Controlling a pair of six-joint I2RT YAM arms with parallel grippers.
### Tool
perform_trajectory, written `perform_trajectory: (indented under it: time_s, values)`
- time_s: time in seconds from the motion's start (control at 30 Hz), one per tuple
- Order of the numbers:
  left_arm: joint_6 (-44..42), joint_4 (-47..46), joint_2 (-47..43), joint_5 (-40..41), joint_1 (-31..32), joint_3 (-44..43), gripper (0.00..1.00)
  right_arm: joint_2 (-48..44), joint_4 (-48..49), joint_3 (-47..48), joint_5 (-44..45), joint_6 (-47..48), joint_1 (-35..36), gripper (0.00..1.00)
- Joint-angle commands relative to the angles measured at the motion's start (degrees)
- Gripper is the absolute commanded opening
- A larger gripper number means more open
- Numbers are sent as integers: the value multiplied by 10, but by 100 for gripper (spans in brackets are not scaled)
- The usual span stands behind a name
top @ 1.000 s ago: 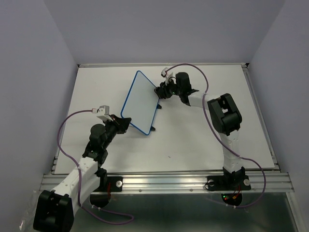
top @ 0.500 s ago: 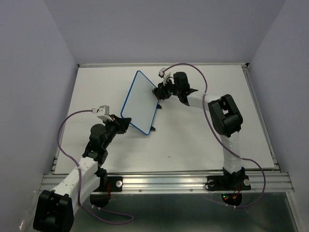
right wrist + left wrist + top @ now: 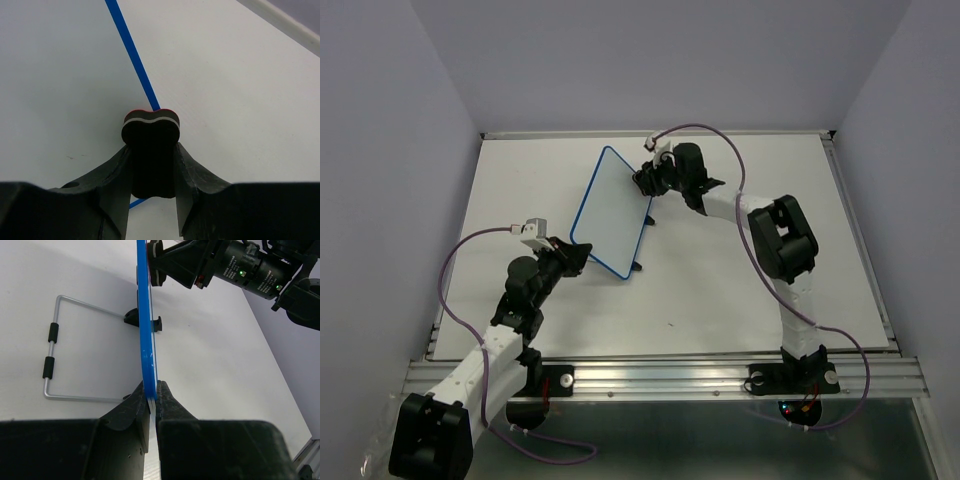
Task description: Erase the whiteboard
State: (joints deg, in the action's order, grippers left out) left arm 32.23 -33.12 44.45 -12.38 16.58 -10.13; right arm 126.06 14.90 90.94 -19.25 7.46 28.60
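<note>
The left end effector is clamping the board while the right end effector is pinching an eraser at its frame, and with no marks showing, erasing is probably finishing.

I log the whiteboard standing propped at a tilt on its black feet, left of centre toward the far side of the table; thin blue rounded frame, face plain white.

Blue-framed whiteboard edge-on in left gripper
</note>
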Motion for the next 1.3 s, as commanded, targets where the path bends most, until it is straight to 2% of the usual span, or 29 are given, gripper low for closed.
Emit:
perform_trajectory:
  time_s: [0.0, 0.13, 0.27, 0.63, 0.93, 1.07, 1.27]
  values:
    - [-23, 53, 9, -24, 10, -3, 0, 14, 29, -1, -2, -13, 4, 1]
    - [-23, 54, 12, -24, 10, -4, 0, 9, 73, -39, -67, -21, 4, 2]
    - [-23, 53, 11, -26, 10, -5, 0, 3, 113, -66, -186, -25, 4, 3]
    - [-23, 54, 14, -26, 10, -6, 0, -23, 123, -93, -359, -16, 4, 2]
    - [-23, 53, 16, -24, 10, -7, 0, -49, 60, -99, -353, 39, 29, 2]
    - [-23, 53, 13, -25, 10, -6, 0, -36, 62, -82, -258, 17, 30, 1]
    - [-21, 53, 13, -29, 10, -3, 0, -9, 73, -59, -225, -20, -3, 1]
